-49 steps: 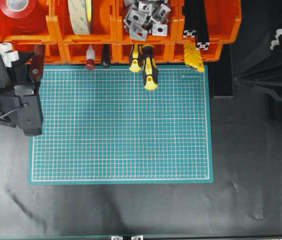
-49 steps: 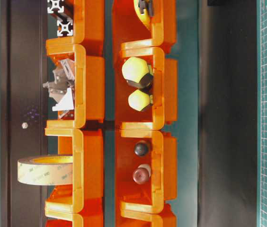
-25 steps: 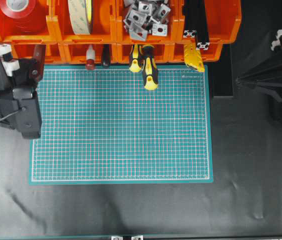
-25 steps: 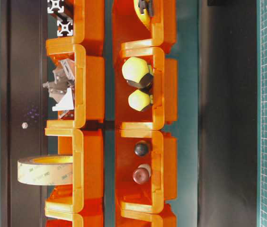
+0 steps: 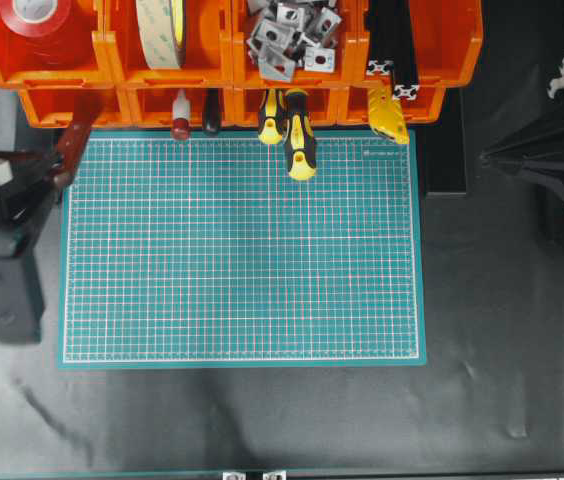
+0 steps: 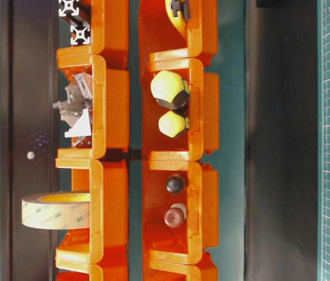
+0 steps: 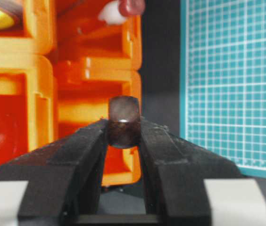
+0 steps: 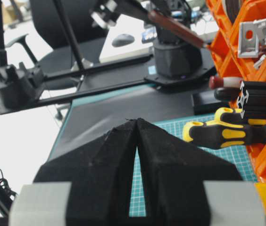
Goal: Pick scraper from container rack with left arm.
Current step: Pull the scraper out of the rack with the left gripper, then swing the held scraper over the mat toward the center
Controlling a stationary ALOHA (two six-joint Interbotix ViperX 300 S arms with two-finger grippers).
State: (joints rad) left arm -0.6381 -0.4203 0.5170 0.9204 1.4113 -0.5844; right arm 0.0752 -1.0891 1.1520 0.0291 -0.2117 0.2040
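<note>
Scraper [image 5: 72,145], slim putty knife with reddish-brown wooden handle: handle end sits at the upper left of the overhead frame, just past the top-left corner of the green gridded cutting mat [image 5: 242,250], with its blade end running up into the leftmost lower bin of the bright orange plastic container rack [image 5: 224,45]. Blade hidden inside the bin.

Left gripper [image 7: 123,129], black with angular fingers and white plastic parts: wrist view shows both jaws pressed against the rounded dark-brown handle end, one on each side. Grasping the scraper. Handle butt pokes out just beyond the fingertips, orange bin wall right behind it.

Room: left arm [image 5: 2,250] hugs the left frame edge, over the black table [image 5: 262,420] beside the mat's left border. Mat surface is bare except along its top edge, where two yellow-and-black screwdriver handles [image 5: 294,130] overhang from the rack. A small red-knobbed tool [image 5: 180,118] sits in the next bin right of the scraper, well apart from the jaws.

Right gripper [image 8: 137,123]: black jaws closed tip to tip, nothing between them, parked at the right frame edge, well apart from the rack and the mat.

In the right wrist view the scraper shows as a tilted brown rod at the top, slanting down to the rack.
</note>
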